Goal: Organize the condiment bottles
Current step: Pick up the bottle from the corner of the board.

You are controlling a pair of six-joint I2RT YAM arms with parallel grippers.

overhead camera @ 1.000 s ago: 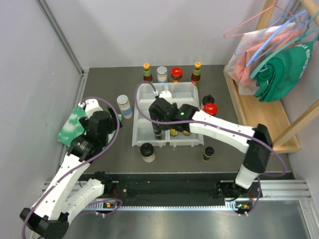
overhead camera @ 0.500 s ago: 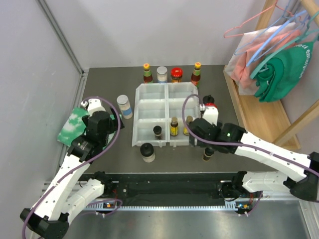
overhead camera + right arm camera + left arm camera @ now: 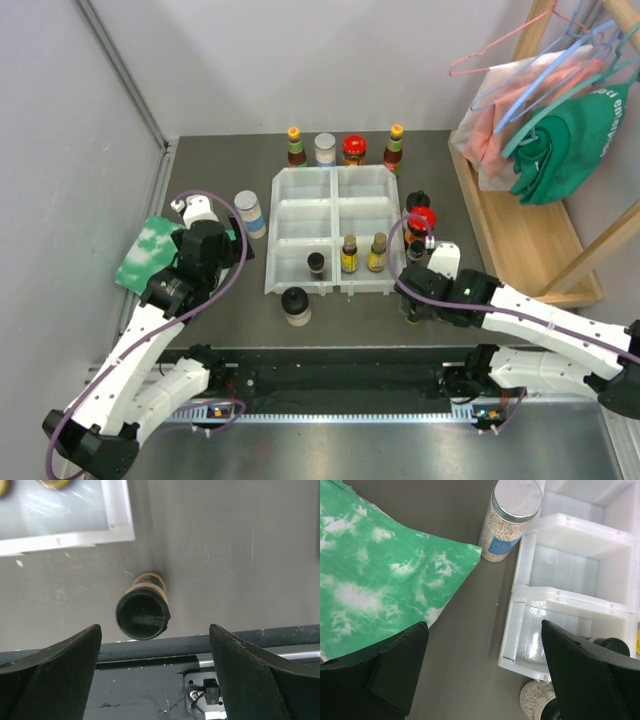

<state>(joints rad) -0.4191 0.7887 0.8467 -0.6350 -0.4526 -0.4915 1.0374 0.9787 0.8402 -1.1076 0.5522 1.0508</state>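
Overhead: white moulded plastic tray (image 3: pixel 335 178) on a dark matte surface (image 3: pixel 230 300). The near row holds a small dark jar (image 3: pixel 315 264) and two slim sauce bottles, one (image 3: pixel 349 253) beside the other (image 3: pixel 378 251). Four more condiment bottles stand in a line behind the tray, among them a red-lidded jar (image 3: pixel 353 150). A second red-lidded jar (image 3: pixel 421 220) stands right of the tray, and a black-capped jar (image 3: pixel 295 305) in front of it.

Right end effector (image 3: pixel 418 306) hides nearly everything under it in this view. Only its wrist camera shows the tiny spice jar (image 3: pixel 143 616): round black cap, tan body, upright on the surface near the tray corner (image 3: pixel 117 527). Right end effector (image 3: pixel 155 627) fingers are wide apart, either side of the jar, not touching it.

Left wrist view adds texture: a clear jar (image 3: pixel 512 522) with a silvery lid, white granules and a blue label, just beside the tray wall (image 3: pixel 555 595). A mottled green-white cloth (image 3: pixel 380 580) lies flat. Left end effector (image 3: pixel 483 625) fingers are spread wide, holding nothing.
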